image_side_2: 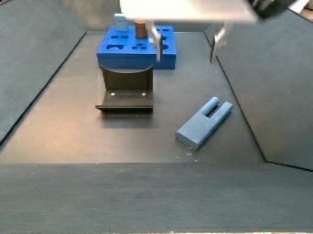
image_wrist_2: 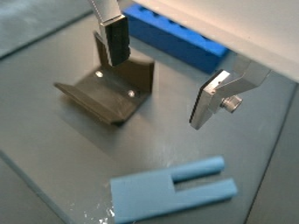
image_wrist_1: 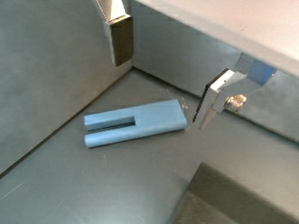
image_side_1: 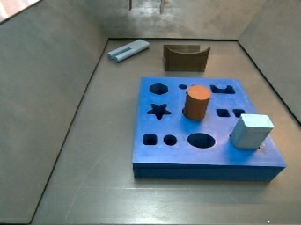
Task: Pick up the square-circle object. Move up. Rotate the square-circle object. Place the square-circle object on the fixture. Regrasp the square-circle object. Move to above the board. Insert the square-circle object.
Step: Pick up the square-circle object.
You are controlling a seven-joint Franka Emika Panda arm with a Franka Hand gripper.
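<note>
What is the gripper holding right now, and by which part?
Nothing. The gripper hangs open above the floor, its fingers empty, and the square-circle object lies flat below it, untouched, apart from the fixture.

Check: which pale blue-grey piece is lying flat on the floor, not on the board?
The square-circle object, flat on the floor beside the fixture. The cube stands on the board. Gripper hovers open above.

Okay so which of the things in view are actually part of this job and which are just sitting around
Part of the job:
- square-circle object, lying flat on the floor, not held
- fixture, standing empty
- board
- claw, open, hovering above the floor near the fixture

Just sitting around:
- orange cylinder, upright in the board
- pale cube, on the board
</note>
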